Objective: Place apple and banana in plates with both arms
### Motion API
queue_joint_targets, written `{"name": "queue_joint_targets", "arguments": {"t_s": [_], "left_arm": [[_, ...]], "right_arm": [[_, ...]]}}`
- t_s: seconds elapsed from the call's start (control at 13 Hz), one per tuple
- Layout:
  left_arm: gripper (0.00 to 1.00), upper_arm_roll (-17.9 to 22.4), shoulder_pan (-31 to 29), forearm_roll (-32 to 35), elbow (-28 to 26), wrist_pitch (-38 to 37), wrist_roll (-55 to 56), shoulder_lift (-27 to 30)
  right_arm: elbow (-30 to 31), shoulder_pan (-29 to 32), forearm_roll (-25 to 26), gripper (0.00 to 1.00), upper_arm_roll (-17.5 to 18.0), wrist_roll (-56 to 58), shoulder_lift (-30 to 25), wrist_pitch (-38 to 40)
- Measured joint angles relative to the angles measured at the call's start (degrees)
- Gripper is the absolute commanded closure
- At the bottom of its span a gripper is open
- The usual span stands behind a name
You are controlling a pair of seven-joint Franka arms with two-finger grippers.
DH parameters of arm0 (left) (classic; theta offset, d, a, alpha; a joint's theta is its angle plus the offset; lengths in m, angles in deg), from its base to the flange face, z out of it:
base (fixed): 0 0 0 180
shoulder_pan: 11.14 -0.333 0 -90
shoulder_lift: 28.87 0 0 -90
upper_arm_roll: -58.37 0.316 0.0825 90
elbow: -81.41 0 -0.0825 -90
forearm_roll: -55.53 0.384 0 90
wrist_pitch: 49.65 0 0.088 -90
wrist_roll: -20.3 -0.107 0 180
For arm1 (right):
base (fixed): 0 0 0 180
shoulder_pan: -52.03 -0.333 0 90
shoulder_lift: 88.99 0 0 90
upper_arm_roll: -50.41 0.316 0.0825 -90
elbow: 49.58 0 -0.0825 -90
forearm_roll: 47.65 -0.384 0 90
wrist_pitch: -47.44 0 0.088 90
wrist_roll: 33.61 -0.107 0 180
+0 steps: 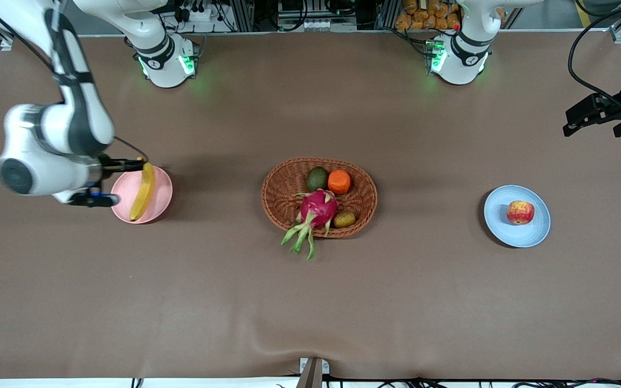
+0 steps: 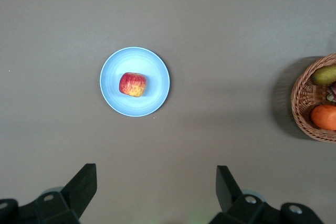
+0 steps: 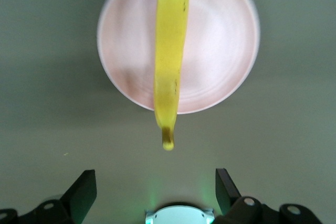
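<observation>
The yellow banana (image 1: pixel 143 191) lies across the pale pink plate (image 1: pixel 163 189) toward the right arm's end of the table. In the right wrist view its stem tip sticks out past the rim of the pink plate (image 3: pixel 220 51), and the banana (image 3: pixel 170 61) rests free. My right gripper (image 1: pixel 112 182) hangs open and empty just beside that plate (image 3: pixel 156 187). The red apple (image 1: pixel 520 212) sits in the light blue plate (image 1: pixel 537 233) toward the left arm's end. My left gripper (image 1: pixel 572 123) is open and empty, raised well clear of the apple (image 2: pixel 133 84) and its blue plate (image 2: pixel 157 72); its fingers are spread wide (image 2: pixel 156 182).
An oval wicker basket (image 1: pixel 278 188) stands mid-table holding a magenta dragon fruit (image 1: pixel 317 209), an orange (image 1: pixel 339 181), an avocado (image 1: pixel 317 177) and a kiwi (image 1: pixel 344 219). The basket's edge shows in the left wrist view (image 2: pixel 302 108). The right arm's green-lit base (image 3: pixel 179 214) shows under its gripper.
</observation>
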Motion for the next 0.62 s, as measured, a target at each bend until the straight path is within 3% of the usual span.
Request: {"name": "queue_joint_targets", "arguments": {"t_s": [0.31,0.62], "left_arm": [[0.0,-0.15,0.3,0.0,0.1,0.0,0.0,0.0],[0.0,-0.12,0.27,0.0,0.09,0.0,0.0,0.0]], "right_arm": [[-16.42,1.63,0.0,0.0,-0.01,0.12,-1.85,10.7],[-28.13,1.94,0.31,0.0,0.03,0.16,-1.92,14.65]]}}
